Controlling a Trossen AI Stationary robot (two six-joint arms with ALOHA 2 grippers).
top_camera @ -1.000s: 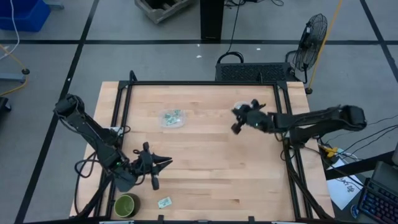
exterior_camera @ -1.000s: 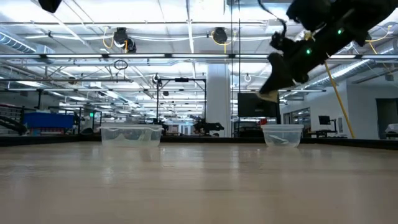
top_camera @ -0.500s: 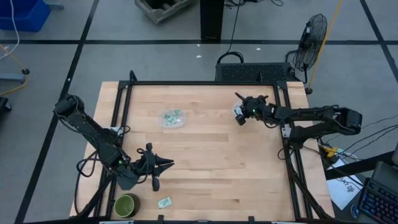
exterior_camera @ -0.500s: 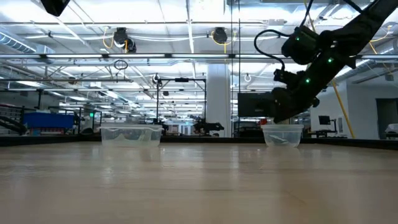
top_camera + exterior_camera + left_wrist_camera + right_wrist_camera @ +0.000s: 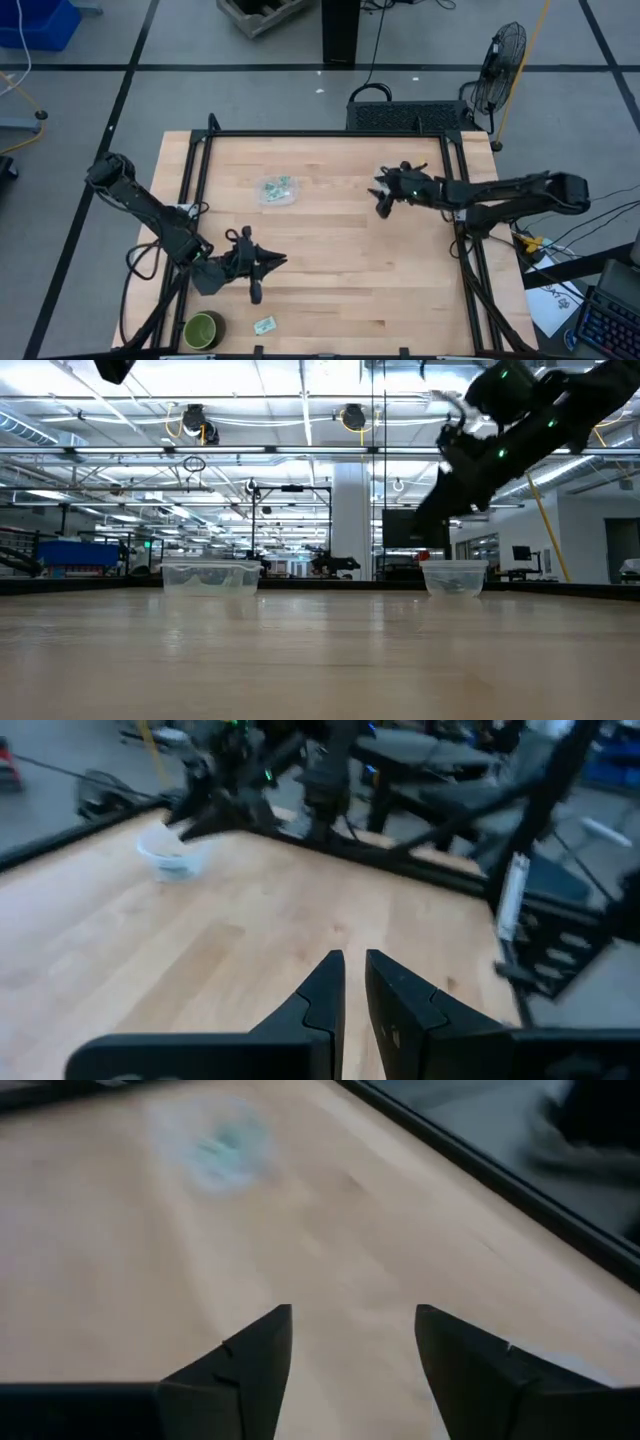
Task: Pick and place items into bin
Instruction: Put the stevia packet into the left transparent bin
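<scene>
Right gripper hovers above table near its right rear, jaws spread wide, holding nothing. Left gripper hangs over front-left area, jaws nearly closed, narrow gap, empty. Clear bin sits left of centre with green-white packets inside; 1 packet lies near front edge beside green bowl.

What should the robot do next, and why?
Probably send the left gripper down to the loose packet near the front edge, while the right gripper, whose jaws are open and empty, draws back from the right tub. The left gripper waits nearly shut near the green bowl.
</scene>
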